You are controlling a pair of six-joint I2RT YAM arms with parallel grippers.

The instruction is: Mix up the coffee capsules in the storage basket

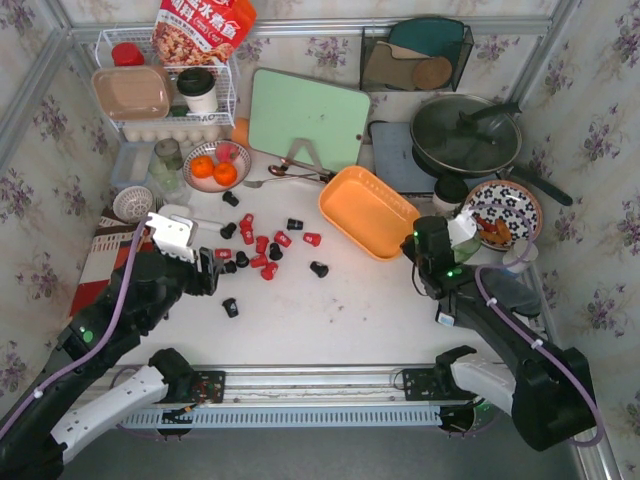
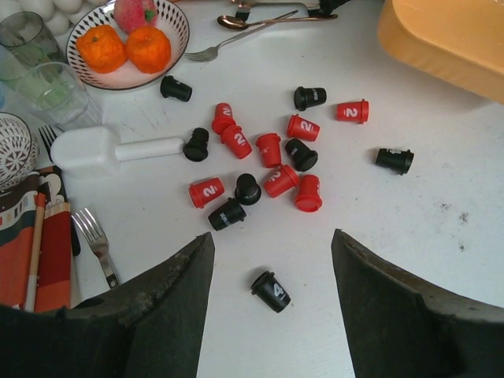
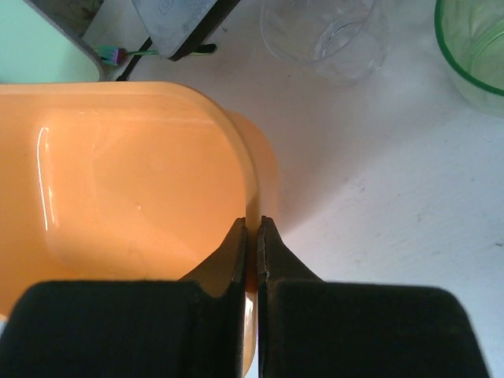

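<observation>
since the coffee capsules (image 2: pixel 268 150) all lie loose on the white table (image 2: pixel 409 260) and none sits in the storage basket (image 1: pixel 368 210), we judge the step in hand to be gathering them, before any mixing can happen. they form a scattered cluster of red and black to the left of the basket, with a few black strays around the edge. the basket itself shows only bare orange floor.

our left gripper (image 2: pixel 272 236) hangs over the near side of the cluster with its fingers spread wide, holding nothing. the nearest black capsule (image 2: pixel 272 291) lies on its side between them in the wrist view. our right gripper (image 3: pixel 252 236) has its fingers pressed together on the basket's rim, pinching the thin orange wall.

to do this well, we would come straight down on that nearest pod and close across its tapered body, since a glancing touch would likely send it rolling. we would keep the right pinch steady so the basket cannot slide as pods drop in. alternating red and black picks would do half the mixing on the way. the white scoop (image 2: pixel 102 150) and the fork (image 2: pixel 96 240) lie to the left of the cluster, and we should steer clear of them.

each red capsule that faces us carries a white "2", and the nearest black one a white "4". marks on the other black pods are too small to read. the red bag (image 1: pixel 200 28) on the wire rack (image 1: pixel 232 95) bears chinese characters we cannot read with confidence.
</observation>
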